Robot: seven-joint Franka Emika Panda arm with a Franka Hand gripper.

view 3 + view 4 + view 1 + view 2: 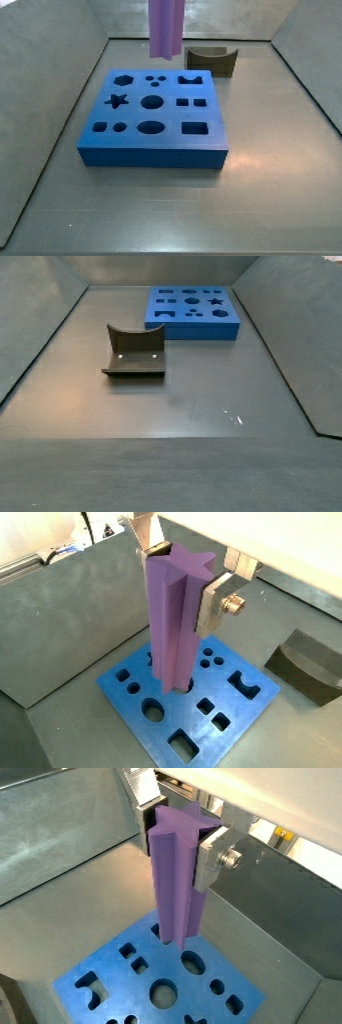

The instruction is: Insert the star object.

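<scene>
My gripper (pixel 183 577) is shut on the top of the star object (pixel 171 622), a long purple peg with a ridged star-section shaft that hangs upright. Both wrist views show it, with silver fingers (pixel 211 856) on two sides of the peg (pixel 174 878). Its lower end hangs above the blue block (pixel 254 707) with shaped holes, not touching it. In a side view the peg (pixel 164 28) hangs over the block's far edge (pixel 154 150), while the star hole (pixel 118 100) lies nearer the block's left side. The gripper itself is out of that frame.
A dark olive notched block (pixel 211 60) stands beyond the blue block's far right corner, and shows closer in a side view (pixel 134 353). Grey walls enclose the floor on all sides. The blue block (pixel 194 324) sits at the far end there.
</scene>
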